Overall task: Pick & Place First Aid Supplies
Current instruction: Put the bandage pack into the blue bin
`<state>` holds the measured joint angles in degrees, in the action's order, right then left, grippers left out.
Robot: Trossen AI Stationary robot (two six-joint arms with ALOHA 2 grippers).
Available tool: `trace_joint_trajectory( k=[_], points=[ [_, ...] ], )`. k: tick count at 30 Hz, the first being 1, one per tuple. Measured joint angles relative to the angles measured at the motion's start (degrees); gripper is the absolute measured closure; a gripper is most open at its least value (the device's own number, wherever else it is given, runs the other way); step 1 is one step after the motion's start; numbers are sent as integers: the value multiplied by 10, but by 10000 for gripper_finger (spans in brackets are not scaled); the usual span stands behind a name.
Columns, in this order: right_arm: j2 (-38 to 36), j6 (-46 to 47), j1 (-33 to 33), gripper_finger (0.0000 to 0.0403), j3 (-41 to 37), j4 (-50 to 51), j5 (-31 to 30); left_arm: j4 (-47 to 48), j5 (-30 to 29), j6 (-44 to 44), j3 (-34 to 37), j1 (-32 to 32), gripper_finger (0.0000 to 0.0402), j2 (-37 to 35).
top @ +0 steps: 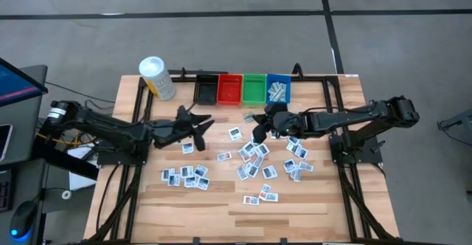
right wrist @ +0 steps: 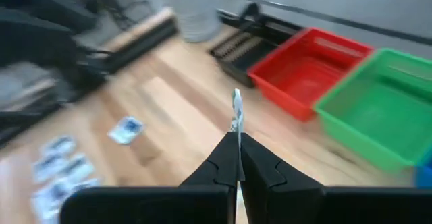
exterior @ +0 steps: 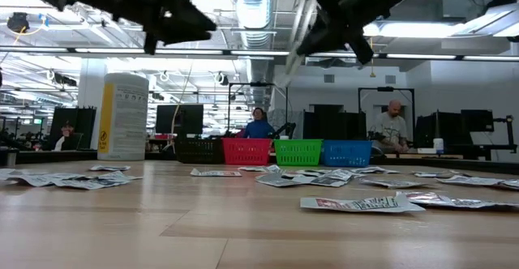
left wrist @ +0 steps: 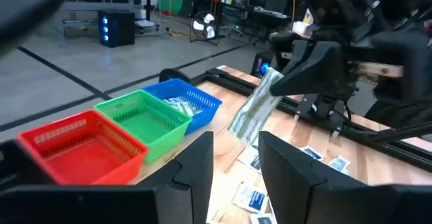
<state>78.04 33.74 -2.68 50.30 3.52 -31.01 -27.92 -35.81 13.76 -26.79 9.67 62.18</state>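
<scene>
Strip (left wrist: pixel 255 111) hangs steeply tilted, clamped in right gripper (right wrist: pixel 237 158) jaws; left gripper (left wrist: pixel 233 160) jaws apart.

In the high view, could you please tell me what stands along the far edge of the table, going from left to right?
White canister with a white cap → black bin → red bin → green bin → blue bin, which already holds some packets.

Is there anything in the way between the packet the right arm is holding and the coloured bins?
Nothing visible blocks it. The right tool holds the long pale-green strip packet in the air, above the loose packets on the wooden table. The green plastic bin and blue plastic bin stand open-topped nearby.
</scene>
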Motion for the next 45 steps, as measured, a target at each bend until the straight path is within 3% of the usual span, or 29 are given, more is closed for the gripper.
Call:
trace_joint_trajectory(
  k=[6, 9, 16, 22, 26, 29, 34, 45],
  points=[
    [-6, 22, 59, 403, 0, 97, -5, 0, -7, 0, 59, -10, 285, -63],
    [-14, -22, 105, 403, 0, 145, 11, -1, -11, 0, 72, -31, 286, -75],
    [-12, -189, 282, 403, 0, 151, 222, -5, -10, 1, 75, -107, 286, -73],
    [-9, -255, 413, 403, 0, 152, 281, -6, -11, 2, 75, -189, 288, -73],
    [-7, -295, 477, 403, 0, 156, 362, -9, -11, 4, 75, -222, 290, -73],
    [6, -292, 504, 403, 0, 157, 403, -9, -11, 30, 75, -234, 290, -73],
    [35, -283, 513, 397, 0, 154, 413, -13, -10, 45, 75, -254, 292, -73],
    [75, -285, 489, 307, 0, 137, 407, -17, -10, 45, 75, -293, 293, -73]
  ],
)
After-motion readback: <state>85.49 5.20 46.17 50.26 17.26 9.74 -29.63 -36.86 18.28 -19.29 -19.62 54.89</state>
